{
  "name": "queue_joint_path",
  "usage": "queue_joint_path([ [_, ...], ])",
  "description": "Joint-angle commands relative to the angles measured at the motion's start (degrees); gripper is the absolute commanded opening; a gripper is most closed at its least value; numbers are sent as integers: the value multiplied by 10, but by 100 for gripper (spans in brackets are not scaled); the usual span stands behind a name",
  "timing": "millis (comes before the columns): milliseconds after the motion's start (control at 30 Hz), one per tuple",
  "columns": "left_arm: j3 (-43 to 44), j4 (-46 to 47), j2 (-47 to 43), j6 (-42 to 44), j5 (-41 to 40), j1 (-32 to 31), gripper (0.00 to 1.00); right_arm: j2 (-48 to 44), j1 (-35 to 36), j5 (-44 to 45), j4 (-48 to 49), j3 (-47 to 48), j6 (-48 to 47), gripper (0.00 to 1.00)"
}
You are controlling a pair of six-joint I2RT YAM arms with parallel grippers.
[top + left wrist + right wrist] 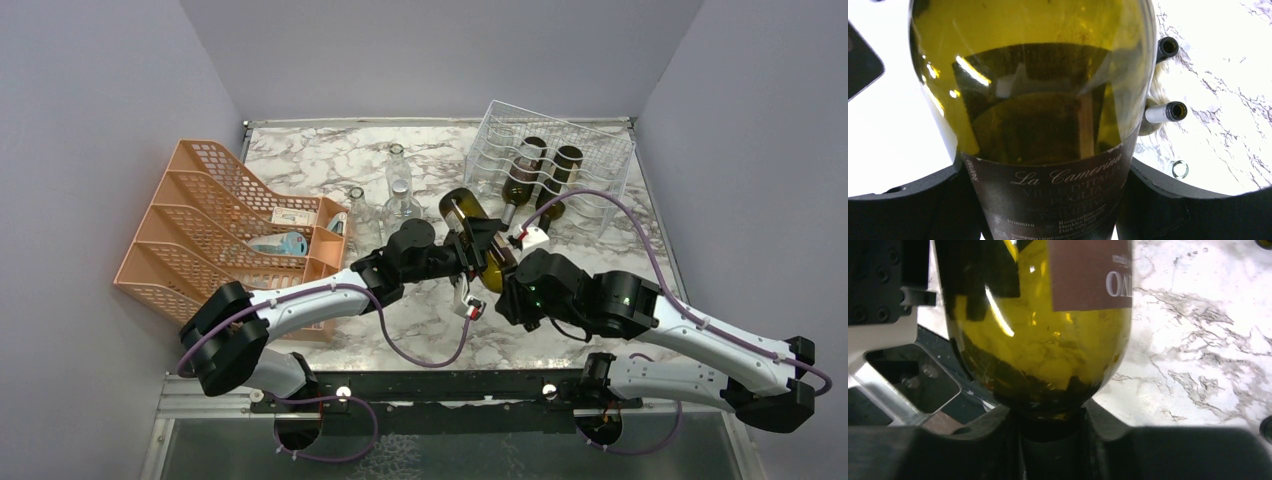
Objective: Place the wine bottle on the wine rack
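Note:
The wine bottle (468, 222), olive-green glass with a dark label, hangs tilted above the middle of the marble table, its base toward the back. My left gripper (482, 243) is shut on its labelled body (1038, 100), with a black finger (908, 205) on each side. My right gripper (507, 283) is shut on the bottle's neck just below the shoulder (1048, 340); its pads (998, 440) press the neck from both sides. The wine rack (585, 135), silvery-white wire, stands at the back right, apart from the held bottle.
Two dark bottles (527, 168) lie in the rack, necks (1168, 112) pointing forward. Three clear glass bottles (398, 183) stand at the back centre. An orange mesh organizer (215, 215) fills the left side. Grey walls enclose the table.

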Motion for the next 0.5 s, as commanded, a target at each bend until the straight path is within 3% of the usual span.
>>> queue_joint_path([
  [0, 17, 49, -37, -8, 6, -1, 0, 4, 1, 29, 9, -2, 14, 15],
  [33, 16, 47, -38, -10, 5, -1, 4, 4, 1, 37, 7, 1, 14, 7],
  [67, 15, 47, -38, -9, 2, -1, 14, 4, 0, 45, 5, 4, 15, 2],
  [167, 14, 47, -40, -8, -5, -1, 50, -1, 1, 73, -3, 16, 19, 1],
  [200, 14, 47, -38, -9, -8, -1, 85, -2, 0, 83, -6, 21, 22, 1],
  [233, 15, 47, -37, -9, -11, -1, 97, -5, 0, 93, -9, 24, 26, 1],
  [467, 14, 47, -40, -14, 8, -2, 99, -44, 1, 177, -31, 37, 76, 1],
])
